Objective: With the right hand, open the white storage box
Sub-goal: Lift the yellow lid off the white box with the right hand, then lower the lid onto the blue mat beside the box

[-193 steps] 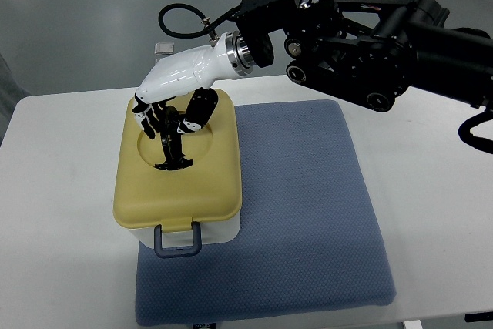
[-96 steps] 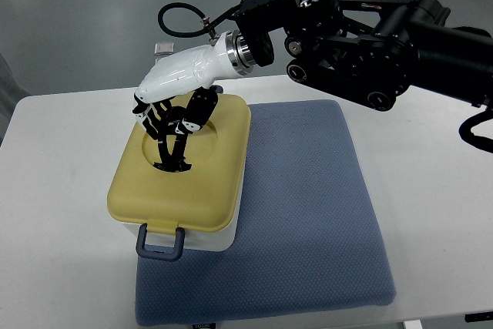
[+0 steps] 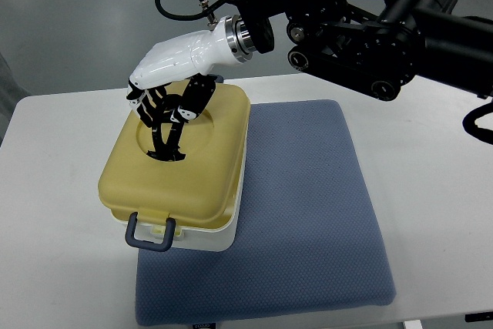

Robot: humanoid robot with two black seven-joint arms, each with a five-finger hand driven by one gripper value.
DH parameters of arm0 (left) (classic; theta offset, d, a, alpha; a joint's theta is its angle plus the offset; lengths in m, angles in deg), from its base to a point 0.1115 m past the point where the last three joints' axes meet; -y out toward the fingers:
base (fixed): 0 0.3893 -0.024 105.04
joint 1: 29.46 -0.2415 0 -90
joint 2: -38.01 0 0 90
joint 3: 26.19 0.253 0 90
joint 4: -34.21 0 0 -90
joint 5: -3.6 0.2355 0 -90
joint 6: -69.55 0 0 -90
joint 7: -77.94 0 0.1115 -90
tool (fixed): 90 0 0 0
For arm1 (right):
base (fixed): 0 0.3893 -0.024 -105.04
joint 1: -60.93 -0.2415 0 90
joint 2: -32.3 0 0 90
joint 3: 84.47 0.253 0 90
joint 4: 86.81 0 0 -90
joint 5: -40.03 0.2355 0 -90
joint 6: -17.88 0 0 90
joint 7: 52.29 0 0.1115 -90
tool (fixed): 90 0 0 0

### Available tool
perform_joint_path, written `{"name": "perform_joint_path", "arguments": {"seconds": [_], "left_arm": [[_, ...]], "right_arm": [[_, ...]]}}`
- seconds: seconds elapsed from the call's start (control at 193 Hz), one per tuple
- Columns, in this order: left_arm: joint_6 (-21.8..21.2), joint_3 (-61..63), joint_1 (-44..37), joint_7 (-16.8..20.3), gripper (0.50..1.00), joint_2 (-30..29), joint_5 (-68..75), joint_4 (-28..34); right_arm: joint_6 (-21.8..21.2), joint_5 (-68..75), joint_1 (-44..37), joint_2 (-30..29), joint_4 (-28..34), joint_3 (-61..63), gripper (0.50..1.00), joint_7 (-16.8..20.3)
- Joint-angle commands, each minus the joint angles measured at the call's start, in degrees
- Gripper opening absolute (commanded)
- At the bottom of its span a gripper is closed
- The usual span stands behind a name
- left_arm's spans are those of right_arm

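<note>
One arm showing, the right, entering from 3 o'clock at the frame's upper edge. Nearest the camera, the blue mat [image 3: 308, 213] is lying on the white table [image 3: 54, 190], running from the bottom edge up past centre. The white storage box [image 3: 219, 238] is sitting on the mat's left part, overhanging toward 9 o'clock, only a thin strip of its white base peeking out at the lower right under the lid. Its grey-blue latch handle [image 3: 150, 230] is hanging at the 6 o'clock side of the box. The yellow lid [image 3: 185, 182] is sitting skewed and tilted on the base, its near corner pushed out toward 7 o'clock. A round recess is sitting in the lid's far half with a black lid handle [image 3: 168, 144] standing up inside it. The right hand [image 3: 166, 102] is hovering directly over that recess, at 12 o'clock from the latch, white shell on top, dark fingers [image 3: 154, 105] curling down and clenching around the black lid handle. Behind it, the black forearm [image 3: 370, 28] is stretching off to 2 o'clock above the table's far edge.
</note>
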Motion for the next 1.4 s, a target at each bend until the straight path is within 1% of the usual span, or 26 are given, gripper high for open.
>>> {"name": "perform_joint_path", "arguments": {"seconds": [0.0,0.182,0.415,0.566,0.665,0.841,0.929,1.246,1.397], "left_arm": [[0.0,0.03,0.01,0.01,1.0,0.0,0.0,-0.03],[0.0,-0.05,0.01,0.01,1.0,0.0,0.0,-0.03],[0.0,0.03,0.01,0.01,1.0,0.0,0.0,-0.03],[0.0,0.03,0.01,0.01,1.0,0.0,0.0,-0.03],[0.0,0.03,0.01,0.09,1.0,0.0,0.0,0.06],[0.0,-0.05,0.01,0.01,1.0,0.0,0.0,-0.03],[0.0,-0.05,0.01,0.01,1.0,0.0,0.0,-0.03],[0.0,-0.05,-0.08,0.01,1.0,0.0,0.0,-0.03],[0.0,0.03,0.01,0.01,1.0,0.0,0.0,-0.03]], "right_arm": [[-0.14,0.61,-0.05,1.16,-0.78,1.93,0.5,0.0],[-0.49,2.46,0.48,3.71,-4.04,6.41,0.5,0.09],[0.04,5.27,1.89,11.62,-7.29,6.85,0.5,0.0],[0.3,6.15,4.79,17.15,-9.48,6.85,0.5,-0.26],[0.39,6.15,6.89,19.09,-10.71,6.85,0.5,-0.52],[1.79,6.24,9.88,21.2,-12.74,6.85,0.5,-0.61],[2.14,6.15,11.55,21.29,-13.09,6.85,0.5,-1.14],[4.78,6.15,16.47,22.25,-14.76,6.76,0.5,-1.14],[5.13,6.15,18.32,23.22,-15.02,6.76,0.5,-1.23]]}}
